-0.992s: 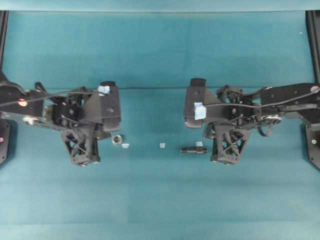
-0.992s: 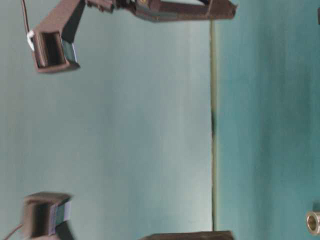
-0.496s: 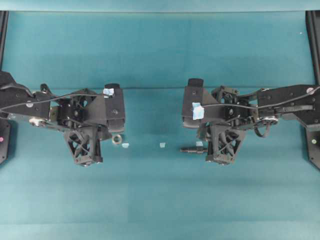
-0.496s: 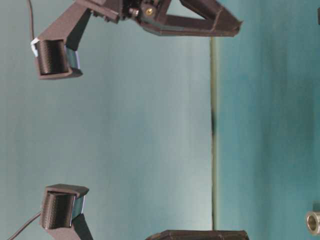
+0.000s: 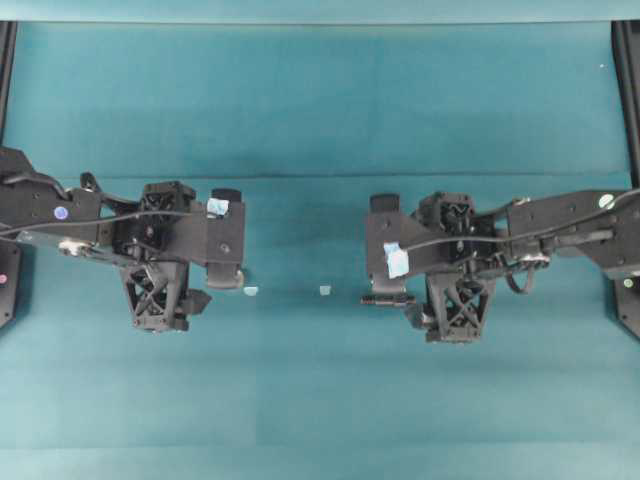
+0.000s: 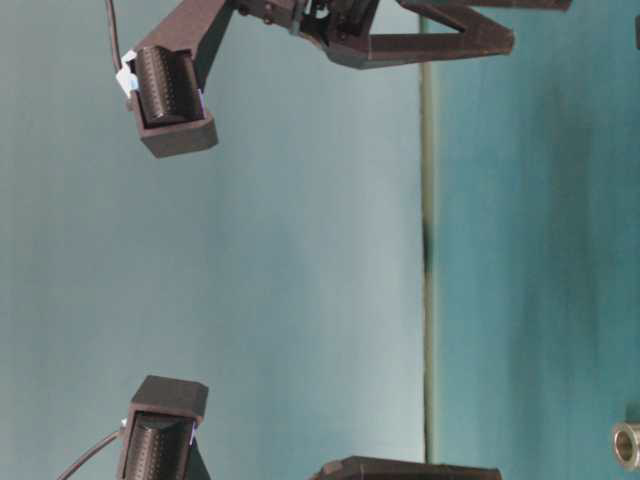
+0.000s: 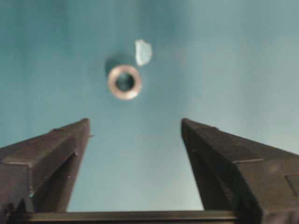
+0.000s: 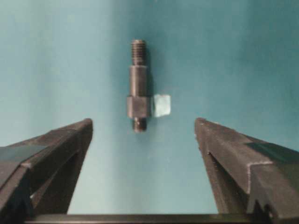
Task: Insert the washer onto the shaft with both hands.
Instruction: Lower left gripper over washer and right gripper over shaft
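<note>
The washer [image 7: 124, 82], a small silvery ring, lies flat on the teal table just ahead of my left gripper [image 7: 135, 122], slightly left of its centre line. The left gripper is open and empty. The washer also shows at the edge of the table-level view [image 6: 627, 445]. In the overhead view the left hand covers it. The shaft [image 8: 138, 86], a dark stepped rod with a collar, lies on the table just ahead of my right gripper [image 8: 143, 122], pointing away from it. The right gripper is open and empty. Most of the shaft [image 5: 383, 298] shows in the overhead view.
A pale tape scrap [image 7: 143, 52] lies just beyond the washer. Another scrap [image 8: 161, 105] touches the shaft's collar. A further scrap [image 5: 324, 290] lies on the table [image 5: 320, 400] between the two hands. Black frame posts stand at the table's left and right edges.
Both hands have tipped downward and come lower. The left hand now covers the washer in the overhead view. The right hand now covers only part of the shaft.
</note>
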Tool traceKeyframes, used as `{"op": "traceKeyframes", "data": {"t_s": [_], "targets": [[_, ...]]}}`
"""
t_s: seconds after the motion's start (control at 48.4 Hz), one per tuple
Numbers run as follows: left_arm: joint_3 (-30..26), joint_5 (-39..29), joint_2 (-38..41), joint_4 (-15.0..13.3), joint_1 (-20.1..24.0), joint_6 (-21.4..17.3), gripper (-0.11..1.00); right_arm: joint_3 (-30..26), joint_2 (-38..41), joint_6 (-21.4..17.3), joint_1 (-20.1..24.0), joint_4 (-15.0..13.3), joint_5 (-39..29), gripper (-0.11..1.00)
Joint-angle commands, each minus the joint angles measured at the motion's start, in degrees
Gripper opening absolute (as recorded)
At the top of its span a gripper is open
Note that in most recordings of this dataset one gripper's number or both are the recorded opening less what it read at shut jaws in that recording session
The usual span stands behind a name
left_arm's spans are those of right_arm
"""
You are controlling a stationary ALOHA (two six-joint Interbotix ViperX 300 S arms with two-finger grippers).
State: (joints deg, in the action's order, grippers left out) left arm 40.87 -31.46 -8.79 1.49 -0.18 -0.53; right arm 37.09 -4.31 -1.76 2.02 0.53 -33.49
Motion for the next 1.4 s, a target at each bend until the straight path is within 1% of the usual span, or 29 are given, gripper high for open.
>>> {"op": "traceKeyframes", "data": {"t_s": [0.0,0.207,0.413,0.682,1.054,1.157,1.384], "targets": [[-0.35,2.02,0.09,0.09,0.35,-0.09,0.89,-0.09,-0.35,0.44,0.09,-0.09,1.67,0.95],[-0.26,5.36,1.58,0.09,0.35,-0.09,0.89,0.79,0.35,0.35,0.00,-0.18,3.69,0.95],[-0.09,6.33,3.43,0.09,0.35,-0.09,0.89,0.88,1.58,0.26,0.00,-0.09,5.36,0.95],[0.00,9.32,5.71,0.09,0.70,-0.26,0.88,0.88,3.25,0.26,0.00,-0.09,7.47,0.95],[0.00,10.20,9.84,0.09,1.23,-1.32,0.88,1.23,5.71,0.26,0.00,0.44,9.40,0.95],[0.00,11.07,10.46,0.09,1.23,-1.41,0.88,1.67,6.33,0.18,0.00,0.97,10.11,0.95],[0.00,11.25,11.16,0.09,1.49,-1.41,0.88,2.29,7.03,0.26,0.00,1.14,10.99,0.95]]}}
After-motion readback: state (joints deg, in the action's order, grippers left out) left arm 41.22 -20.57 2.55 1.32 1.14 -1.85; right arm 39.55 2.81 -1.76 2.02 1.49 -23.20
